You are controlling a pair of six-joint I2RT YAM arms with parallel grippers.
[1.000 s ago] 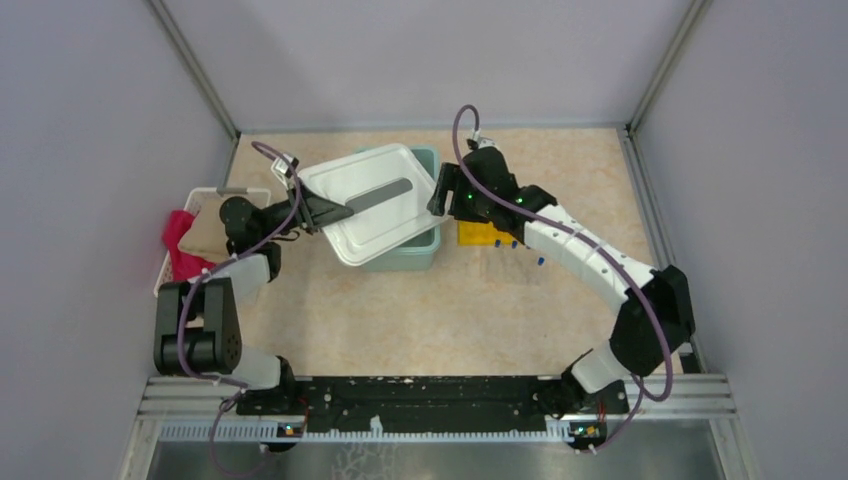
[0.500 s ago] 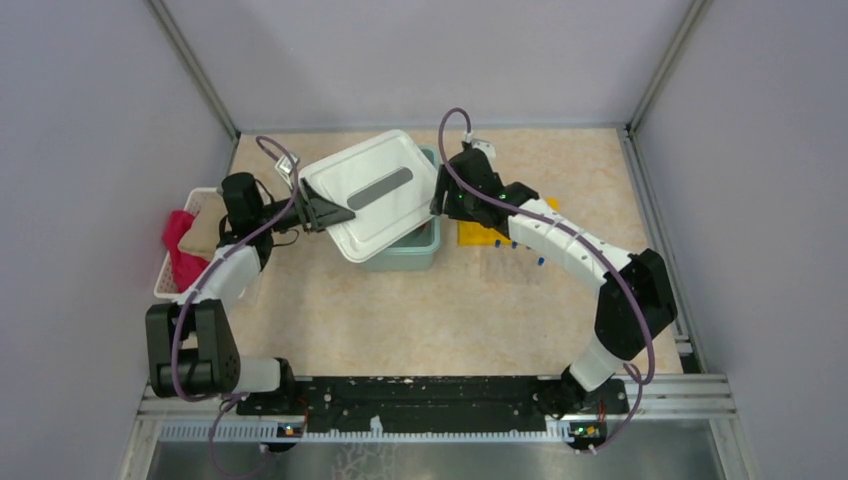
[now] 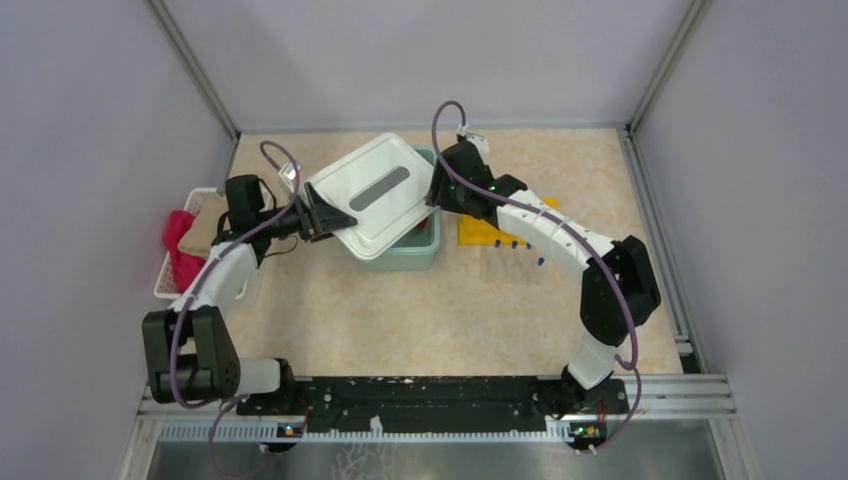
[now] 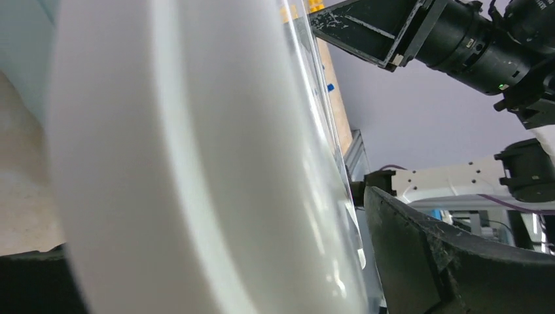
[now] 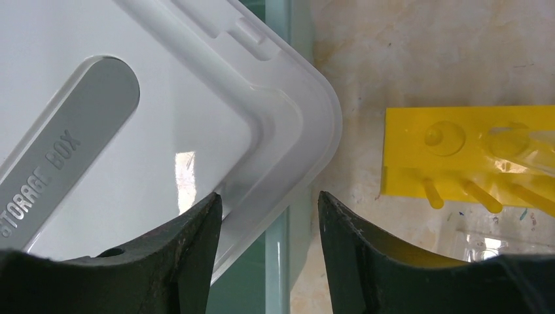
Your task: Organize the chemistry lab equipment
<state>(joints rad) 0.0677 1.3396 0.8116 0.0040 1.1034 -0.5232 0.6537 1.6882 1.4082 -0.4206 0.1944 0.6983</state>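
A white lid (image 3: 375, 195) with a grey handle strip lies askew on the teal storage box (image 3: 415, 257). My left gripper (image 3: 325, 222) is at the lid's near-left edge. In the left wrist view its jaws (image 4: 203, 229) stand open, with the lid's rim (image 4: 163, 163) between them. My right gripper (image 3: 437, 195) is open and straddles the lid's right corner (image 5: 307, 124) without pinching it (image 5: 268, 196). The yellow tube rack (image 3: 480, 233) lies right of the box, with blue-capped tubes (image 3: 514, 243) beside it. A bit of red (image 3: 421, 228) shows inside the box.
A white slatted basket (image 3: 168, 272) stands at the left wall with a pink cloth (image 3: 180, 245) and a tan cloth (image 3: 205, 232) in it. Grey walls and metal frame posts close in the table on three sides.
The left gripper has opened and the lid has settled lower on the box. The right gripper is still at the lid's right corner, and its jaws have narrowed.
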